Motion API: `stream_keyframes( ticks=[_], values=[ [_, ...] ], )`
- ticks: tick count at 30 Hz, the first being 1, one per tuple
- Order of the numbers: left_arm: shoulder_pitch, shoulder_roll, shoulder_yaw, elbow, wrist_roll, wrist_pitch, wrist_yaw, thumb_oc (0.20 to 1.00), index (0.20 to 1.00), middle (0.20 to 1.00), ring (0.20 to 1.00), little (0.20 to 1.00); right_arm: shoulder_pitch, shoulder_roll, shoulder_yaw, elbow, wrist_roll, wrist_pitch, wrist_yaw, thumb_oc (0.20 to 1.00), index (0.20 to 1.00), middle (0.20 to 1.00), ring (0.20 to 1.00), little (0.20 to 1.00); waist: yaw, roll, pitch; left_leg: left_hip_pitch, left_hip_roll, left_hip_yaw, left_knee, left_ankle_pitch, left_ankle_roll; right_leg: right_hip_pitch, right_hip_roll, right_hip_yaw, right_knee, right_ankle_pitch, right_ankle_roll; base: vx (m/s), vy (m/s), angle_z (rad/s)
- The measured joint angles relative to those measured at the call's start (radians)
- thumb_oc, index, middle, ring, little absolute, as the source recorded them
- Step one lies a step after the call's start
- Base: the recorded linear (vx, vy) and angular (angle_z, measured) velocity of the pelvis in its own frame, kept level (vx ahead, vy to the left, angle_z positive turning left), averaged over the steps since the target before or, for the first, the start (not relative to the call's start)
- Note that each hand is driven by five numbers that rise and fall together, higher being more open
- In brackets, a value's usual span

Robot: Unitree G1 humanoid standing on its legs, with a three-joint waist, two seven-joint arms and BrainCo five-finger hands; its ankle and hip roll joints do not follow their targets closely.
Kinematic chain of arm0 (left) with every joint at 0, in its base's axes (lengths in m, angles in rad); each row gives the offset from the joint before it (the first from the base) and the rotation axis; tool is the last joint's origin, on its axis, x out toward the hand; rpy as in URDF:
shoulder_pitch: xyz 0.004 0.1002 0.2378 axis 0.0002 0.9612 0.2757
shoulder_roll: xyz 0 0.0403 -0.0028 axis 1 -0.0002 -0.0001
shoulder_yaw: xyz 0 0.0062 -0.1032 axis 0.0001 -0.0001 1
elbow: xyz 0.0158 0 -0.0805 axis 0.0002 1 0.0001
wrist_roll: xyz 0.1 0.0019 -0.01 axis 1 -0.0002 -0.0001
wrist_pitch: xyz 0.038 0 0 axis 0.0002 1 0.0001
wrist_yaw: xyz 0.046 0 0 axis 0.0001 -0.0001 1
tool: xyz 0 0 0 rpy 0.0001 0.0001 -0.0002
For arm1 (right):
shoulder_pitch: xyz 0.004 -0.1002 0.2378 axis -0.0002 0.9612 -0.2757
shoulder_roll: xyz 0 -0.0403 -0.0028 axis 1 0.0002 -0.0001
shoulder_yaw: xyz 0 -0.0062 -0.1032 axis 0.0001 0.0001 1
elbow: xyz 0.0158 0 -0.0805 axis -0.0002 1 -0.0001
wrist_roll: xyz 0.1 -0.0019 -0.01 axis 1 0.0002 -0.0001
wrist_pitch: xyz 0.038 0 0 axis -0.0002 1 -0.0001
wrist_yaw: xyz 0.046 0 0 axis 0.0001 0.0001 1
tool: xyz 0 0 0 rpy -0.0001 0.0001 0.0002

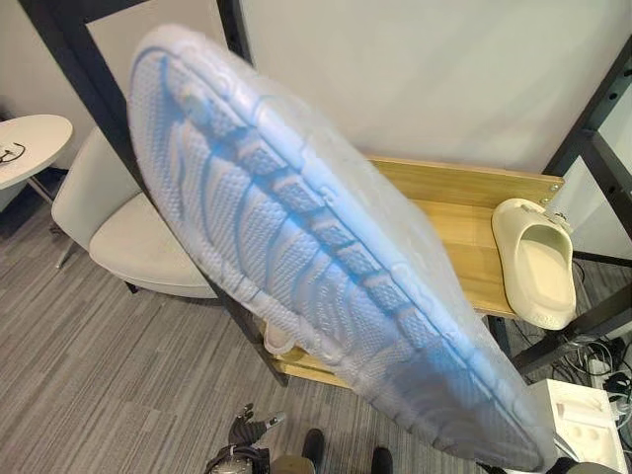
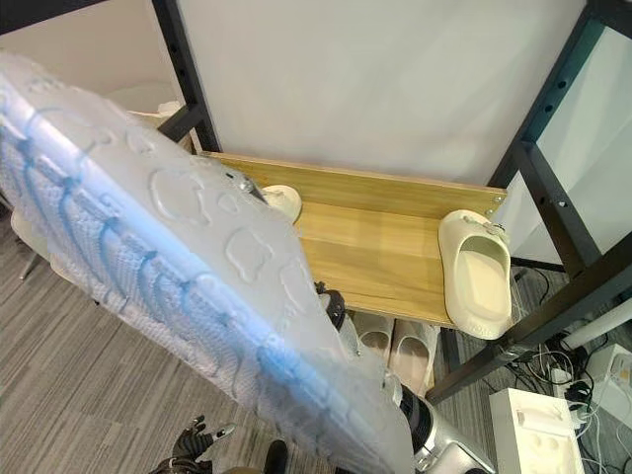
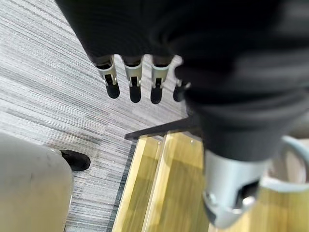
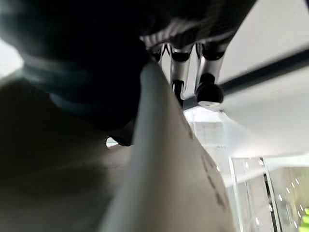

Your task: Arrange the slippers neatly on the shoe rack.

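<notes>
At the right hand, fingers curl over the edge of a pale slipper, thumb behind, gripping it. It is lifted high, sole up toward the head camera (likely for carrying over to the shoe rack). One cream slipper sits on the shelf's right end. Left hand hangs relaxed, fingers straight, holding nothing, above the floor.

Dark ribbed cover on left hand, silver fingers, dark tips
</notes>
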Motion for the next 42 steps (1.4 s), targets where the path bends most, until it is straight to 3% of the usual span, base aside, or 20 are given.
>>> stream_keyframes(
  ticks=[7, 13, 18, 22, 27, 28, 32, 37, 42],
  values=[
    [0.0, 0.002, 0.001, 0.018, 0.001, -0.004, 0.017, 1.0, 1.0, 1.0, 1.0, 1.0, 0.054, 0.003, 0.107, 0.182, 0.013, 0.073, 0.067, 0.2, 0.2, 0.2, 0.2, 0.2, 0.001, 0.003, -0.005, -0.005, 0.0, -0.01, 0.0, -0.003, 0.005, 0.004, 0.0, -0.016, 0.0, 0.0, -0.001, -0.01, 0.005, 0.04],
    [-0.002, 0.004, 0.011, 0.033, 0.0, -0.024, 0.025, 1.0, 1.0, 1.0, 1.0, 1.0, 0.215, -0.038, 0.129, 0.484, -0.253, 0.126, 0.085, 0.2, 0.2, 0.2, 0.2, 0.2, 0.005, 0.01, -0.005, -0.016, -0.001, -0.029, 0.0, -0.002, 0.004, 0.0, 0.0, -0.033, -0.001, -0.001, 0.0, -0.04, 0.017, 0.09],
    [-0.006, 0.002, 0.012, 0.031, 0.0, -0.034, 0.026, 1.0, 1.0, 1.0, 1.0, 1.0, 0.259, -0.118, 0.122, 0.59, -0.507, 0.151, 0.063, 0.2, 0.2, 0.2, 0.2, 0.2, 0.007, 0.023, 0.023, -0.021, -0.001, -0.037, 0.0, 0.005, -0.005, -0.001, 0.001, -0.047, -0.005, -0.002, -0.001, -0.12, 0.006, 0.07],
    [-0.041, 0.0, -0.016, 0.004, -0.003, -0.061, 0.047, 1.0, 1.0, 1.0, 1.0, 1.0, 0.215, -0.18, 0.009, 0.725, -0.907, 0.127, -0.1, 0.2, 0.2, 0.2, 0.2, 0.2, 0.006, 0.051, 0.119, -0.089, 0.003, -0.064, 0.011, 0.044, -0.022, -0.063, 0.007, -0.077, 0.009, 0.009, -0.002, -0.28, 0.013, 0.22],
    [-0.122, 0.012, -0.074, -0.026, -0.03, -0.089, 0.068, 1.0, 1.0, 1.0, 1.0, 1.0, 0.08, -0.244, -0.094, 0.855, -1.136, 0.144, -0.282, 0.2, 0.2, 0.2, 0.2, 0.2, 0.013, 0.091, 0.258, -0.238, 0.004, -0.073, 0.092, 0.052, -0.029, -0.237, 0.003, -0.078, 0.146, -0.011, -0.013, -0.21, 0.033, 0.02],
    [-0.146, 0.02, -0.081, -0.055, -0.034, -0.096, 0.07, 1.0, 1.0, 1.0, 1.0, 1.0, 0.023, -0.262, -0.123, 0.873, -1.19, 0.156, -0.334, 0.2, 0.2, 0.2, 0.2, 0.2, 0.014, 0.096, 0.299, -0.288, 0.002, -0.075, 0.121, 0.052, -0.03, -0.308, -0.003, -0.077, 0.222, -0.034, -0.017, -0.14, 0.077, 0.01],
    [-0.183, 0.042, -0.081, -0.125, -0.066, -0.117, 0.072, 1.0, 1.0, 1.0, 1.0, 1.0, -0.104, -0.273, -0.202, 0.897, -1.293, 0.198, -0.454, 0.2, 0.2, 0.2, 0.2, 0.2, 0.026, 0.084, 0.335, -0.401, -0.023, -0.076, 0.181, 0.041, -0.016, -0.49, -0.042, -0.067, 0.426, -0.129, -0.037, -0.11, 0.077, 0.07],
    [-0.257, 0.056, -0.082, -0.152, -0.075, -0.134, 0.089, 1.0, 1.0, 1.0, 1.0, 1.0, -0.273, -0.29, -0.264, 0.894, -1.39, 0.262, -0.615, 0.2, 0.2, 0.2, 0.2, 0.2, 0.039, 0.061, 0.359, -0.565, -0.053, -0.058, 0.315, 0.013, -0.002, -0.675, -0.076, -0.045, 0.608, -0.179, -0.036, -0.07, 0.058, 0.03],
    [-0.292, 0.062, -0.083, -0.216, -0.105, -0.159, 0.092, 1.0, 1.0, 1.0, 1.0, 1.0, -0.378, -0.311, -0.307, 0.917, -1.406, 0.309, -0.701, 0.2, 0.2, 0.2, 0.2, 0.2, 0.043, 0.046, 0.38, -0.7, -0.074, -0.055, 0.503, -0.052, 0.009, -0.782, -0.095, -0.04, 0.74, -0.22, -0.049, -0.05, 0.054, 0.07]
  ],
)
